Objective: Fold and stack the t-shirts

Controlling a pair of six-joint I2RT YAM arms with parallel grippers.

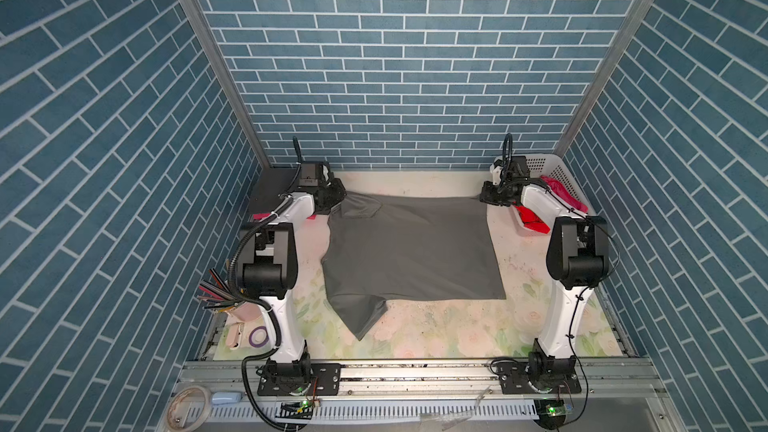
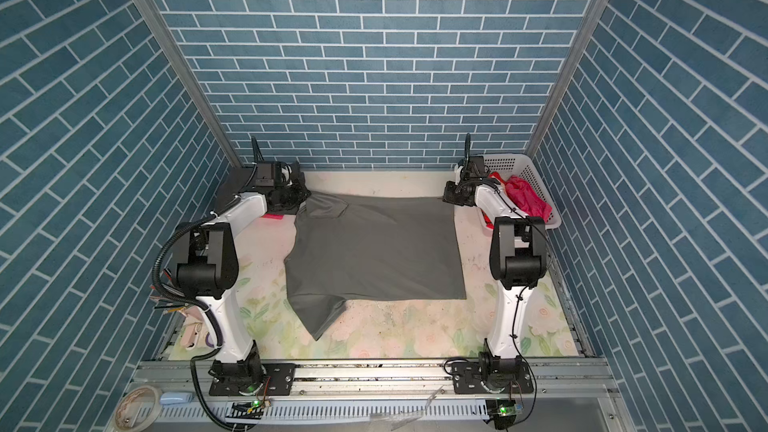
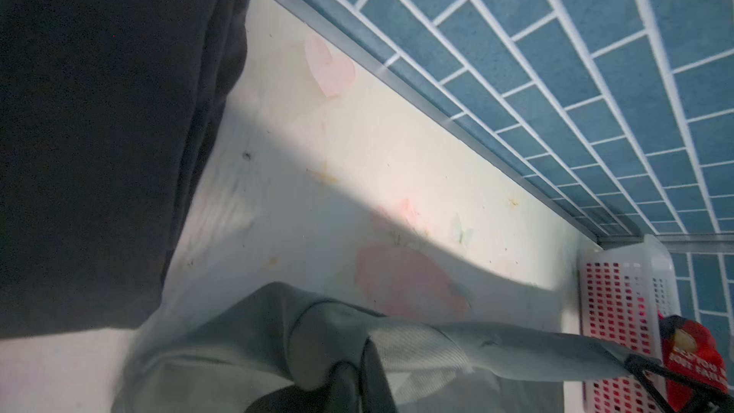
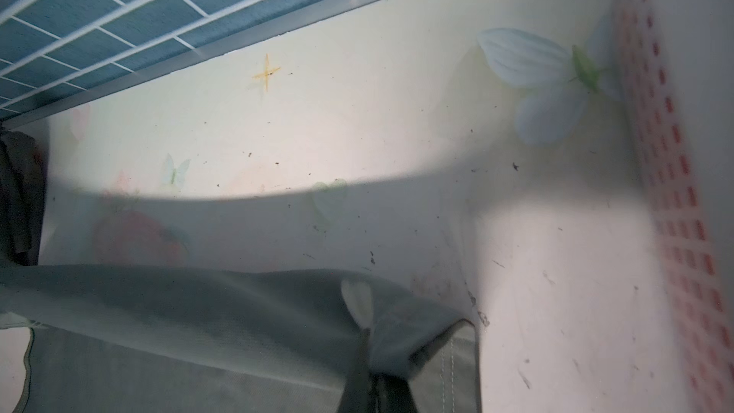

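Observation:
A large mid-grey t-shirt (image 1: 409, 245) (image 2: 374, 243) lies spread flat on the floral table, one sleeve pointing toward the front. My left gripper (image 1: 334, 197) (image 2: 302, 195) is shut on its far left corner, where the cloth bunches round the fingers in the left wrist view (image 3: 363, 355). My right gripper (image 1: 485, 198) (image 2: 448, 198) is shut on the far right corner, pinching the hem (image 4: 367, 335). The far edge runs taut between them. A magenta-pink t-shirt (image 1: 562, 193) and a red t-shirt (image 1: 531, 219) (image 3: 695, 363) sit in the basket. A charcoal t-shirt (image 1: 270, 189) (image 3: 99, 133) lies at the back left.
The white perforated basket (image 1: 548, 168) (image 2: 536, 176) stands in the back right corner, against the right arm. A pink cup of pens (image 1: 243, 311) and a tape roll (image 1: 259, 335) sit at the front left. The back wall (image 1: 407, 118) rises just behind both grippers.

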